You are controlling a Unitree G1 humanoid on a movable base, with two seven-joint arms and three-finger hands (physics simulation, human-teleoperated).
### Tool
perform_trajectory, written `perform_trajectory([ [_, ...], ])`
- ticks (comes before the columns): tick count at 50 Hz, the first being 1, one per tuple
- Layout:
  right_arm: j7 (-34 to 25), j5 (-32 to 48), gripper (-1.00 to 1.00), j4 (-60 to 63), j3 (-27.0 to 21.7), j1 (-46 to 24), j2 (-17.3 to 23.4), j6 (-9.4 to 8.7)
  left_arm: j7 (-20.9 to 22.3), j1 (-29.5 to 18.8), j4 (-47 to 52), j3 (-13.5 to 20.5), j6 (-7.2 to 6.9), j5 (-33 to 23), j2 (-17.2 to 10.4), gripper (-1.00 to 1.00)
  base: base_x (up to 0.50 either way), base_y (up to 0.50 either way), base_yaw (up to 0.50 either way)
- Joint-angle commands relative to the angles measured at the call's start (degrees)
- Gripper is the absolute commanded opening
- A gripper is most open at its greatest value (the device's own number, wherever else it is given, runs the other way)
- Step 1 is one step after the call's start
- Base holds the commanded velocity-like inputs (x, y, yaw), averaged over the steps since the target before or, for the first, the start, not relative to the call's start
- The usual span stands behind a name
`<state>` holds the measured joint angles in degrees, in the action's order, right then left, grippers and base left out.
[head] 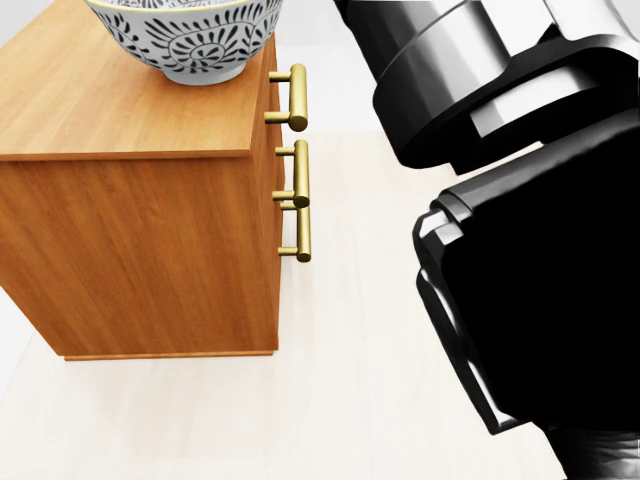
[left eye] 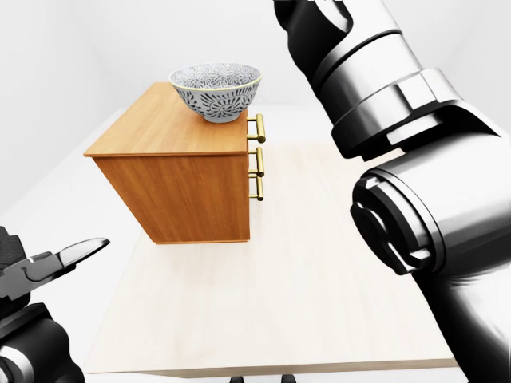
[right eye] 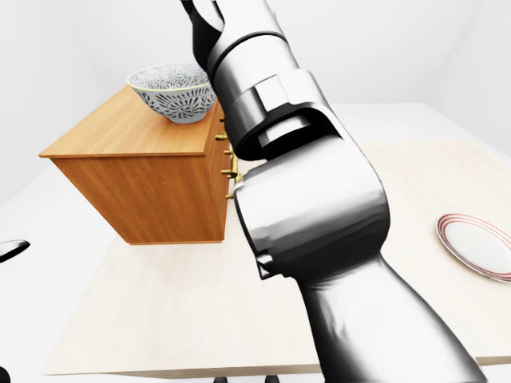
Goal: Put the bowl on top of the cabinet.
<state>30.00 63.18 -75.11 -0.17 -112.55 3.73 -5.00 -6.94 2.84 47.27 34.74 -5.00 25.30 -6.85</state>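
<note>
The blue-and-white patterned bowl [left eye: 215,89] stands upright on the top of the wooden cabinet [left eye: 184,195], near its right edge above the brass drawer handles [left eye: 258,155]. No hand touches the bowl. My left hand [left eye: 64,257] hangs low at the bottom left of the left-eye view, well away from the cabinet, fingers spread and holding nothing. My right arm [left eye: 415,183] rises across the right of every view and leaves through the top edge, so its hand is hidden.
The cabinet stands on a pale wooden table [left eye: 303,303]. A white plate with a red rim [right eye: 479,243] lies on the table at the far right of the right-eye view. White floor and walls surround the table.
</note>
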Motion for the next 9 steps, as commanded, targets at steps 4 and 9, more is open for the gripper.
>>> perform_trajectory([
  [4,0.0,-7.8,1.0,1.0,-3.1,-7.4,6.3,0.0,0.1,0.1,-0.1,-0.3,0.0,-0.5,0.1,1.0,0.0,0.0,0.0],
  [9,0.0,-8.6,1.0,1.0,-2.2,-7.4,9.6,0.0,0.0,0.0,0.2,-0.2,0.0,-0.4,0.1,1.0,0.0,0.0,0.0],
])
